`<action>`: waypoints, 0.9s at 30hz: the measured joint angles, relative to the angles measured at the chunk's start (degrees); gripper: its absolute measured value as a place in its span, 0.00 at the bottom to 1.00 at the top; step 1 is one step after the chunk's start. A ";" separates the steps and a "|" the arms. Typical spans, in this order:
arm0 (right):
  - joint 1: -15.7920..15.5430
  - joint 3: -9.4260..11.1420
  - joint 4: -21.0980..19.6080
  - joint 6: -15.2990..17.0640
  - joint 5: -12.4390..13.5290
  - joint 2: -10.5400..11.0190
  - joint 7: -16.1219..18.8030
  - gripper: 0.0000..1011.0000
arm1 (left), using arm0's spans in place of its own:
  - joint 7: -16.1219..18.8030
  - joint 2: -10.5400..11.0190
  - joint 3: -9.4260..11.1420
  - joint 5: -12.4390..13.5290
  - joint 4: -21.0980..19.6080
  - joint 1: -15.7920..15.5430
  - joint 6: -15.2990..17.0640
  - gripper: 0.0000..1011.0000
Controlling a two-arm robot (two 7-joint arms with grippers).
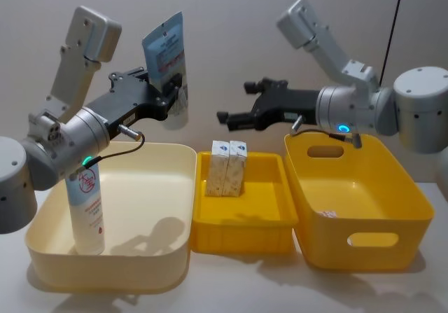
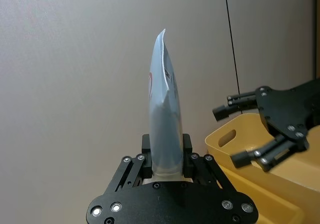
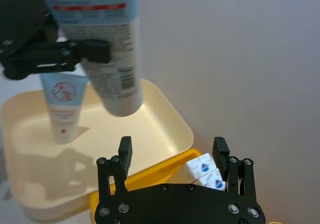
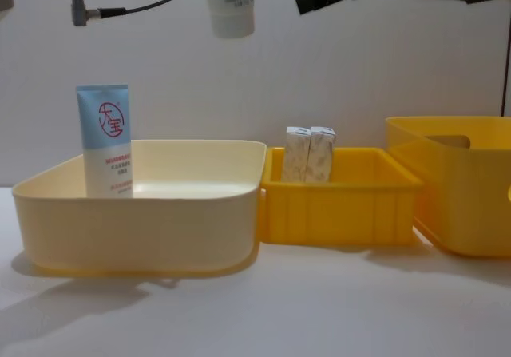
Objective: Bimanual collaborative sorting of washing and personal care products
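High over the cream bin (image 1: pixel 112 274) the left hand (image 1: pixel 170 92) is clamped on the tube (image 1: pixel 165 47), long axis near upright, cap end down, while the right hand (image 1: pixel 233 103), wide open and empty, faces it from the right, near but apart.

Raised tube (image 1: pixel 164 47) light blue with red-white label, standing tube (image 1: pixel 87 208) light blue with red round logo, beige speckled cartons (image 1: pixel 229 167), cream bin (image 1: pixel 176 211), small yellow bin (image 1: pixel 241 237), large yellow bin (image 1: pixel 329 253).

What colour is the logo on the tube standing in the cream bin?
The logo is red; chest view.
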 joint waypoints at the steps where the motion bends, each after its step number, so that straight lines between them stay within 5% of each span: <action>1: 0.32 -0.86 -0.03 0.48 0.04 0.35 1.54 0.99 | 0.04 -0.04 -0.04 0.09 -0.02 0.03 0.06 0.31; 12: 2.24 -5.21 0.59 1.60 -0.09 1.47 9.22 0.99 | 0.29 -0.41 -0.46 0.54 -0.12 0.29 0.40 0.31; 27: 1.72 -6.05 0.87 -4.33 -1.00 1.02 6.13 0.99 | 0.44 -0.79 -1.02 0.63 0.42 0.65 0.45 0.31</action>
